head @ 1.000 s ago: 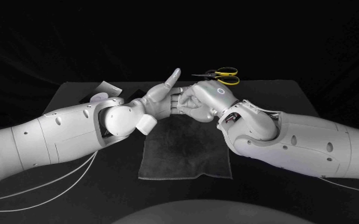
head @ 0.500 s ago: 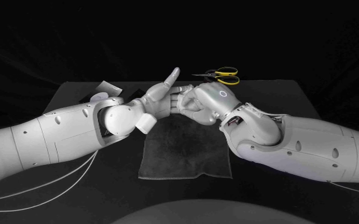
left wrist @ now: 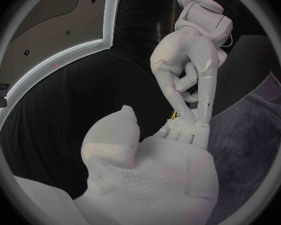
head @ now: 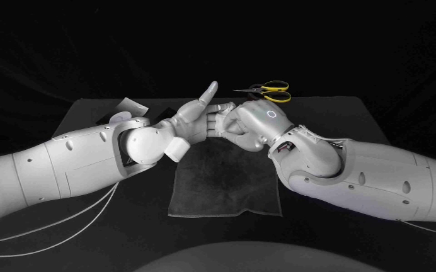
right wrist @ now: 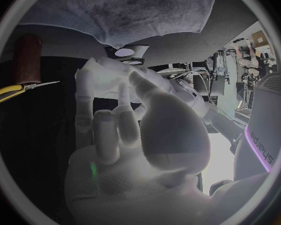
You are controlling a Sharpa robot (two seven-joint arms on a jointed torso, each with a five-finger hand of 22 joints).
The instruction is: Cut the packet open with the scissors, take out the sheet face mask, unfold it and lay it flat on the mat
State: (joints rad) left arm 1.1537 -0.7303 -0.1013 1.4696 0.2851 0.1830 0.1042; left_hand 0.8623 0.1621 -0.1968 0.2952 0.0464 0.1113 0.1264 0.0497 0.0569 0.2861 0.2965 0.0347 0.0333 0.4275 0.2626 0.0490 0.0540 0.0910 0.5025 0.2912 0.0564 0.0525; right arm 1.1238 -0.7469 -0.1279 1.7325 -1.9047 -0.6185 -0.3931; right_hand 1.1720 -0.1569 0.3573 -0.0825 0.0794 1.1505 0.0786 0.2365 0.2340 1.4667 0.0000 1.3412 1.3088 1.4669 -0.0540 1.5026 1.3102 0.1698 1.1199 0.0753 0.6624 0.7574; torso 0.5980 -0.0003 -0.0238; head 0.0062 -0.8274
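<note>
your scissors (head: 269, 90), thin dark blades and yellow loop handles, lie at the far side of the black table (head: 349, 109), just beyond the hands. the left hand (head: 195, 121) and the curled right hand (head: 245, 121) meet fingertips above the nubby grey cloth mat (head: 225, 184); you cannot tell whether either pinches anything.

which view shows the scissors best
The head view: the scissors lie whole at the table's far edge. The right wrist view catches them at its rim, handles cut off; the left wrist view gives at most a yellow speck.
</note>
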